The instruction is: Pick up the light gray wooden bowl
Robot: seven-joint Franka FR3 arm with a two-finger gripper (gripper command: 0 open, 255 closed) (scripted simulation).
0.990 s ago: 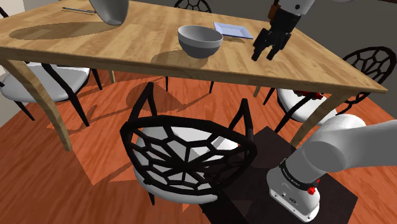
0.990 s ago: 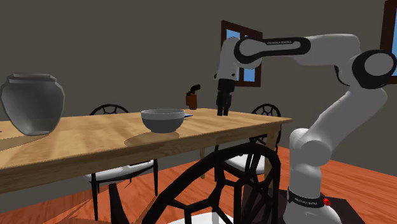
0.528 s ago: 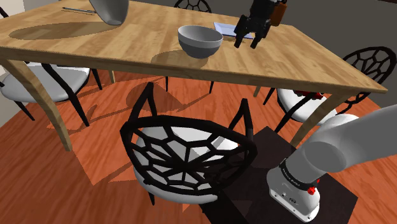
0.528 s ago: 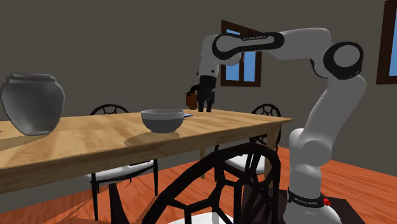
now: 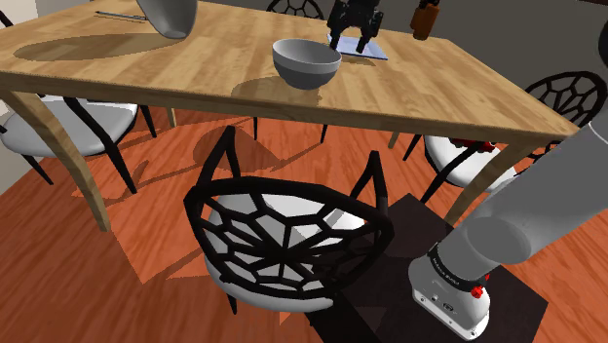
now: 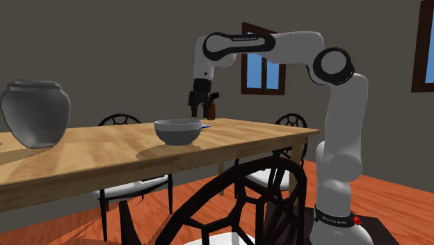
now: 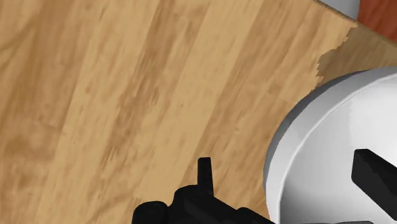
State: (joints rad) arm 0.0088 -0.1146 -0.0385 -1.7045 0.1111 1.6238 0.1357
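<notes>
The pincer (image 5: 351, 41) is hanging wide open, its fingers (image 7: 203, 173) standing well apart and clasping nothing. In the wrist view the pincer (image 7: 289, 177) is straddling the bowl's rim from above, one finger showing over bare wood and the other over the bowl (image 7: 324, 140). In the second exterior view the pincer (image 6: 200, 111) is hovering above the bowl (image 6: 178, 131), a little toward that view's right, and is not touching it.

The bowl (image 5: 306, 60) is light grey and is sitting upright on the worktop (image 5: 195, 68), its shadow falling on the wood beside it. A flat blue mat (image 5: 378, 52) is lying just beyond the bowl, partly hidden under the pincer. A brown bottle (image 5: 422, 19) is standing farther beyond the bowl than the mat. A grey vase (image 6: 35, 113) is standing well apart from the bowl, on the side away from the arm. A black lattice chair (image 5: 292, 234) is sitting on the floor on the bowl's near side in the shoulder view.
</notes>
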